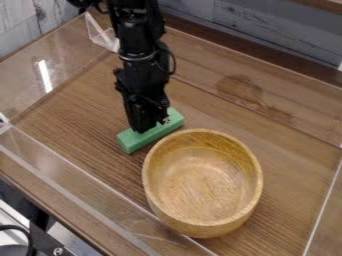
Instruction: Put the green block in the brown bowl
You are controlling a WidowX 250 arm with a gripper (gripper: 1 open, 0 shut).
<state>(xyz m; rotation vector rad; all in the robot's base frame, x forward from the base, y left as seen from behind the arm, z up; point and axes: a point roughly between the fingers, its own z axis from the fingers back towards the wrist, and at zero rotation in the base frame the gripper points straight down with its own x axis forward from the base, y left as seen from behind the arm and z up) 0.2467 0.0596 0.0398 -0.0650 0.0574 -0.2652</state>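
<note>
Block (151,131) is on the counter (83,128), just beside the bowl (203,183), on its upper-left side from here. Tool (144,117) is right over the block, tips down at its mid, approx. Can't tell if it's wide or narrow, or has a grip; dark fingers vs. dark arm (134,40), hard to see. Block lies at a slant, nr. the bowl's rim.
</note>
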